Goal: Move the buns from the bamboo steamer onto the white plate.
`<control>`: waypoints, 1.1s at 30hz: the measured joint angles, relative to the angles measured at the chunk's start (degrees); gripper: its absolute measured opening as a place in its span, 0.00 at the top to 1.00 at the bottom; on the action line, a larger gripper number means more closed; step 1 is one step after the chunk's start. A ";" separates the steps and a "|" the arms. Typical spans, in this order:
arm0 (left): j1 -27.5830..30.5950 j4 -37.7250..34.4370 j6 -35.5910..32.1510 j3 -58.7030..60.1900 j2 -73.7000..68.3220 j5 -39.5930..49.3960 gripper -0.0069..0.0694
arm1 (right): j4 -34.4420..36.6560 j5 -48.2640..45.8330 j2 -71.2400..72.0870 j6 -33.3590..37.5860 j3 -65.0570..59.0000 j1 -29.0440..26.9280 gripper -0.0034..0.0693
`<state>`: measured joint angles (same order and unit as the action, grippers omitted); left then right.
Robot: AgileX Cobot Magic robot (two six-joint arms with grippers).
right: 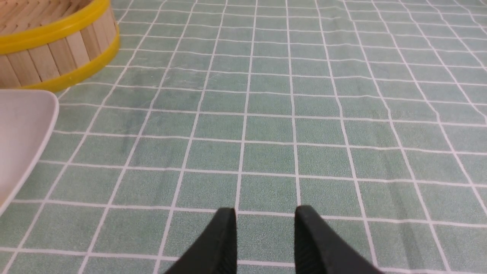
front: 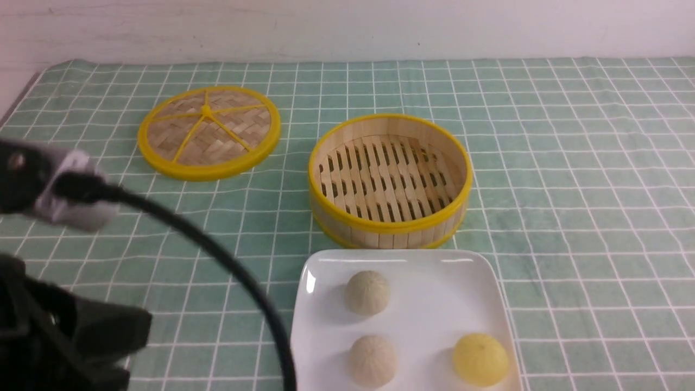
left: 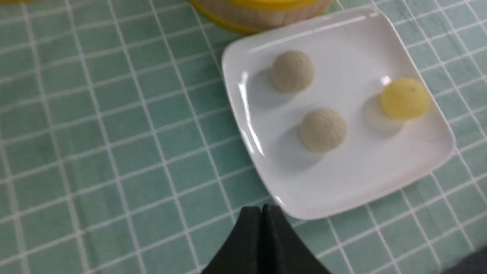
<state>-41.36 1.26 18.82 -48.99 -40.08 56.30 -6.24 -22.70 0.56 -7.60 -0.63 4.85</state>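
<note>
Both pale buns (front: 368,292) are on the white plate (front: 319,260) now, sitting apart from each other along its left part, and a bright yellow bun (front: 480,359) shares the plate with them, over toward its right edge. Just beyond the plate's far edge stands the bamboo steamer (front: 391,225), upright and open, its slatted floor bare of buns. Farther off to the left lies the woven lid (front: 209,133), flat, with yellow spokes running out to a yellow rim, well apart from the plate. What blocks my look from the front is the dark bulk of the left arm (front: 65,326), blurred at the left side, with a thick black cable (front: 217,236) curving down from it past the plate's left edge and hiding a strip of the cloth. The left gripper (left: 263,207) has its tips pressed together with nothing between them, near the plate's corner in its wrist view; the right gripper (right: 265,209) stands with its fingers parted, empty, over the cloth to the right of the plate. Underneath everything spreads a green tablecloth (front: 586,217) with a grid of white lines, a little wavy in places, and behind its far edge rises a plain pale wall (front: 347,27).
</note>
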 joint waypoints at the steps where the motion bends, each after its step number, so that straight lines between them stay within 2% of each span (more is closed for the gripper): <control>1: 0.00 -2.51 0.06 3.55 2.18 -3.78 0.91 | 0.00 0.00 0.00 0.00 0.00 0.00 0.62; 2: 0.00 -4.97 0.06 7.11 4.18 -8.44 0.90 | 0.00 0.00 0.00 0.00 0.00 0.00 0.62; 3: 0.00 -9.01 0.06 13.04 7.25 -18.30 0.90 | 0.00 0.00 0.00 0.00 0.00 0.00 0.62; 4: 0.00 -11.37 0.06 15.92 8.83 -24.00 0.90 | 0.00 0.00 0.00 0.00 0.00 0.00 0.62; 6: 0.00 -13.20 0.17 18.89 9.90 -30.65 0.90 | 0.00 0.00 0.00 0.00 0.00 0.00 0.62; 8: 0.00 -17.38 0.22 23.58 11.57 -43.18 0.89 | 0.00 0.00 0.00 0.00 0.00 0.00 0.62; 12: 0.00 -20.20 0.22 27.53 12.02 -55.37 0.89 | 0.00 0.00 0.00 0.00 0.00 0.00 0.62; 16: 0.00 -20.75 0.22 29.40 12.02 -59.23 0.88 | 0.00 0.00 0.00 0.00 0.00 0.00 0.62; 24: 0.00 -20.13 -1.54 29.83 12.02 -58.33 0.88 | 0.00 0.00 0.00 0.00 0.00 0.00 0.62; 27: 0.00 -17.06 -7.53 30.80 12.02 -52.80 0.88 | 0.00 0.00 0.00 0.00 0.00 0.00 0.62; 30: 0.17 -12.65 -7.64 32.31 12.32 -49.94 0.88 | 0.00 0.00 0.00 0.00 0.00 0.00 0.62; 33: 3.48 -6.56 -6.17 33.82 14.37 -49.73 0.87 | 0.00 0.00 0.00 0.00 0.00 0.00 0.62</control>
<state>-37.88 -5.30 12.65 -15.17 -25.71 6.57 -6.24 -22.70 0.56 -7.60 -0.63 4.85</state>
